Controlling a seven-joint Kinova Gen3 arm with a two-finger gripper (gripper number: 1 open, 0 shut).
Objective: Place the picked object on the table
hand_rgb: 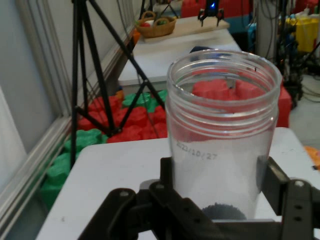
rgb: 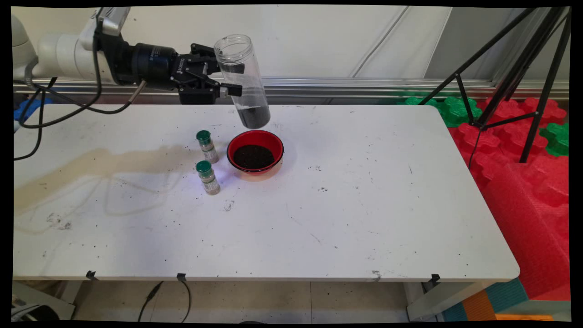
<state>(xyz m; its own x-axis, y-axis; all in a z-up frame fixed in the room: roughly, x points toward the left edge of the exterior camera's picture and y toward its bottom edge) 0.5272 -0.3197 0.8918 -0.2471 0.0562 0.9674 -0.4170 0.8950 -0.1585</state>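
The white table point(rgb: 364, 218) has lots of bare room at its 3 o'clock and 6 o'clock sides. Near the far edge sits a red bowl point(rgb: 255, 152) of dark grains, with two small green-capped bottles point(rgb: 207, 146) point(rgb: 208, 177) just beside it at 9 o'clock. Above the bowl at 12 o'clock, the gripper point(rgb: 227, 84) is squeezed tight on a clear jar point(rgb: 242, 82), held up in the air, open at the top and a bit tilted, with dark grains at its bottom.

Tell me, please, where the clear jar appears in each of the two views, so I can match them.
Main view: the clear jar is at upper centre, held above the table, nearly upright with its open mouth up, just beyond the red bowl.
Hand view: it fills the centre and lower right, mouth toward the camera.
Shared landmark: the black tripod over the red and green foam mats.
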